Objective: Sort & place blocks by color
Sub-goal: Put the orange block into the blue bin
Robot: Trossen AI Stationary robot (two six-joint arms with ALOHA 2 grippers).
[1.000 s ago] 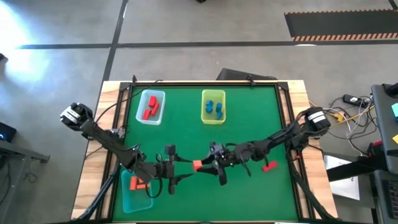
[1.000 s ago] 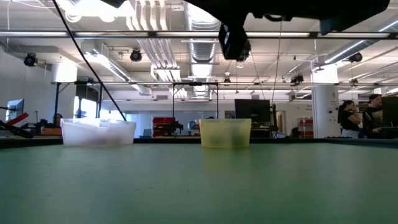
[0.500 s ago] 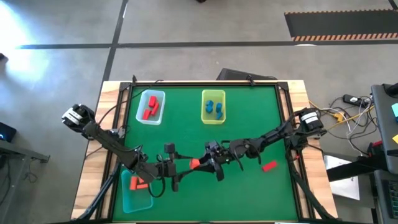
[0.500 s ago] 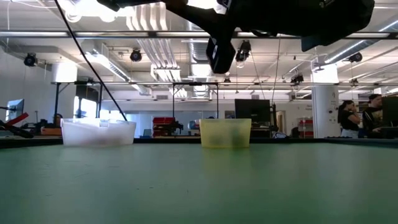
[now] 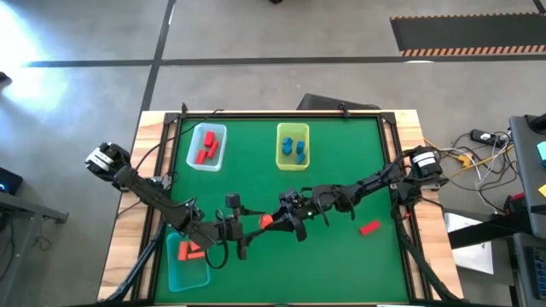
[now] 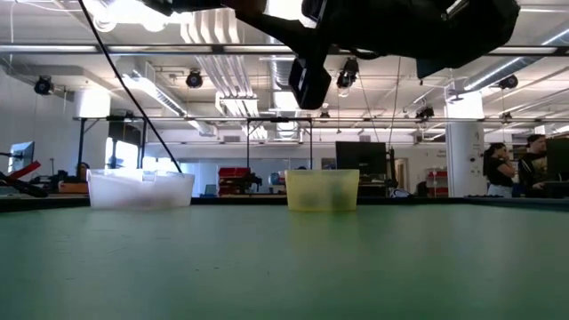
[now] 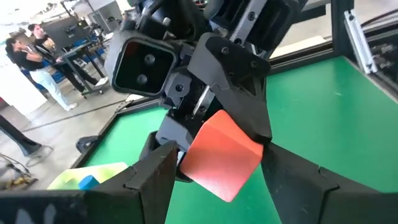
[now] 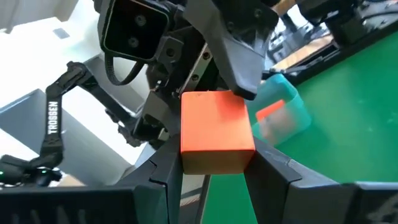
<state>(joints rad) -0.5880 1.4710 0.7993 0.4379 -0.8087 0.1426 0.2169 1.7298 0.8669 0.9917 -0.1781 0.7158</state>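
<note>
Here, mid-handover above bench (image 5: 341, 183): right gripper (image 5: 275, 223) clamps orange-red block (image 5: 267, 222); left gripper (image 5: 250, 228) spread wide around it. Reds, blues already in your far trays; one red block (image 5: 369, 228) remains loose.

"TROSSEN" in white capitals along the left arm (image 8: 56, 118), in its partner's wrist view.

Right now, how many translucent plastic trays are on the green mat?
3: a pale blue tray at the far left, a yellow-green tray at far centre, and a teal tray at the near-left edge. None looks hidden.
</note>
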